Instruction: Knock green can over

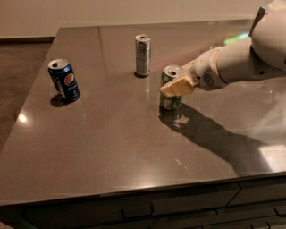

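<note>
A dark grey, glossy table (111,143) fills most of the view, and light is reflected in patches on it. Drawer fronts (178,205) are seen below its near edge. A pale wall (134,11) runs along the top, and brown floor (18,58) is seen at the left.

The green can (170,102) stands right of the table's middle, upright as far as can be judged. A silver can (143,55) stands behind it to the left, near but apart. A blue can (65,80) stands well apart at the left.

The gripper (175,86) is held against the green can, its tan end laid across the near side of the can's upper half. The white arm (241,58) is cut off by the right edge, and its shadow (210,134) is cast on the table.

The can's middle band is covered by the gripper, so only the silver top and the lower part are seen. The gripper is partly open and is closing. The green can's label cannot be read.
</note>
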`<action>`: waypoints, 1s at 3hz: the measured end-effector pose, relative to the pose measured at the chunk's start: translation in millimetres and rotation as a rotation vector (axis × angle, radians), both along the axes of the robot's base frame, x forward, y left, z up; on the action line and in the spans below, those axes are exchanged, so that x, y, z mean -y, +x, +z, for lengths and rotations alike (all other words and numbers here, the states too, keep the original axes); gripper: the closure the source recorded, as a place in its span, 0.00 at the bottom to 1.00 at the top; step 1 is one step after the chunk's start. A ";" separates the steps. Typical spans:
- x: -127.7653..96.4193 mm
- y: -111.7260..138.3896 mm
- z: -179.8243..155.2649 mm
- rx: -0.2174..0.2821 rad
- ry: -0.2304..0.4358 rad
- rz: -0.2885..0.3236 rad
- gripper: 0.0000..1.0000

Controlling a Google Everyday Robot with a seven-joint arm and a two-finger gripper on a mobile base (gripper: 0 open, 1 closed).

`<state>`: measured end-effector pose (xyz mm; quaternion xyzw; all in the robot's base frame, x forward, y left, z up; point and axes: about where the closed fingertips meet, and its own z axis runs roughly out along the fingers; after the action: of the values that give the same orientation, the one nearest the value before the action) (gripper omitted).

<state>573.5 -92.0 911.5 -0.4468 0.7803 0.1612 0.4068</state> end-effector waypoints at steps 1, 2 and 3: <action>7.8 5.4 13.9 0.009 -0.057 0.032 0.96; 11.5 6.6 33.6 -0.006 -0.203 0.082 1.00; 4.5 1.7 37.2 -0.041 -0.404 0.157 1.00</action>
<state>575.2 -96.5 948.7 -0.5752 0.7677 0.0415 0.2793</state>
